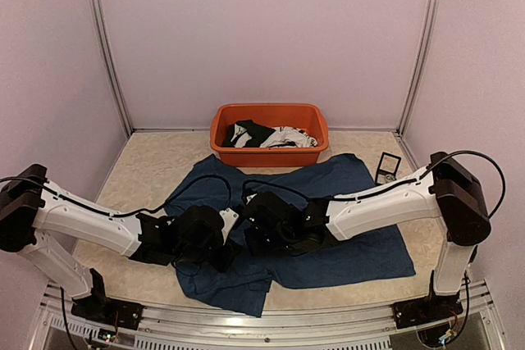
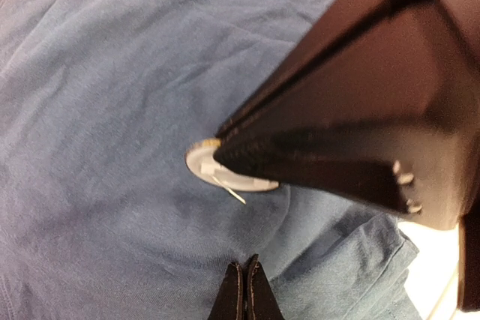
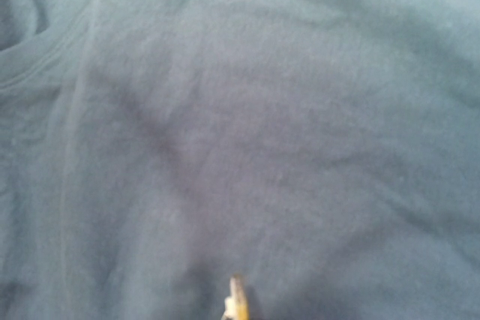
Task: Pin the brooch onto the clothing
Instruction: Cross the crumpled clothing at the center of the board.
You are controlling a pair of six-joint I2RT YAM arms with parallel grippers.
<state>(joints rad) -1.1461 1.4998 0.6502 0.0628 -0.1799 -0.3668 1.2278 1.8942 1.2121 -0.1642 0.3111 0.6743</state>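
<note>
Clothing [image 1: 361,243]: navy T-shirt, creased, spread on desk [image 1: 156,170] beneath both tools. Brooch [image 2: 204,164]: round, pale, just beyond left tool [image 2: 244,294], fingers pressed together. Right tool [image 1: 261,231] touches brooch; its fingers are shut.

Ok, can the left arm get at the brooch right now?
Probably: right fingers cover part of the brooch, but its near edge and pin lie bare just ahead of the left fingers.

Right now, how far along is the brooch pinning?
Done: T-shirt spread out, brooch held over it. In hand: right gripper tip is on the brooch, its pin apparently still free; left gripper shut nearby. Remaining: pushing the pin through fabric and closing it.
</note>
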